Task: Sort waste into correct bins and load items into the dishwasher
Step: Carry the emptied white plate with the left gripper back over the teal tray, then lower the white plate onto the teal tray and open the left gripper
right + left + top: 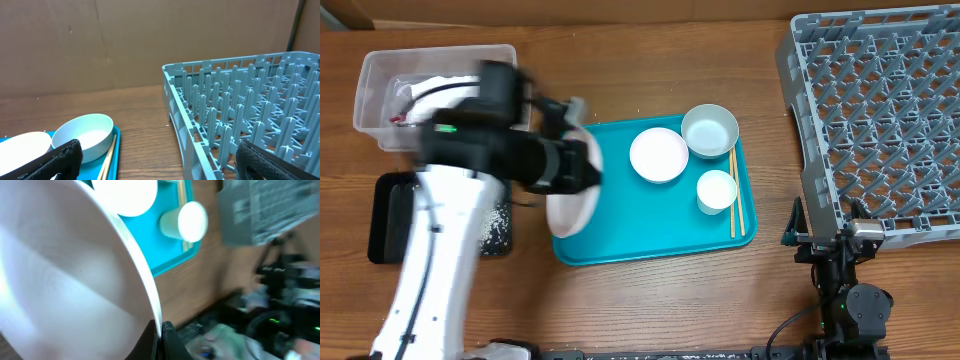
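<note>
Overhead view of a wooden table. The left gripper [582, 172] is clamped on the rim of the large white plate [572, 210], holding it tipped up on edge over the left end of the teal tray [620, 235]. The arm is blurred with motion. In the left wrist view the plate fills most of the frame and its edge runs down into the closed fingers. This looks like the step of putting the emptied plate back on the tray, with the plate bare of scraps as far as can be seen. The next move probably calls for setting it down flat on the teal tray and letting go. No dishes show in the rack. The right gripper [160, 167] waits just beside the rack's near corner, jaws wide apart and holding nothing. On the teal tray sit the pinkish-white bowl [659, 154], the grey-green bowl [710, 130] and the small white cup [716, 190], all close together, with the chopsticks [735, 205] lying along the right edge. At far left, the clear tub [370, 90] holds crumpled white napkins [425, 88] (a speck of red shows by its wall, too small to name). Below it, the black tray [390, 220] carries whitish crumbs [497, 225].
</note>
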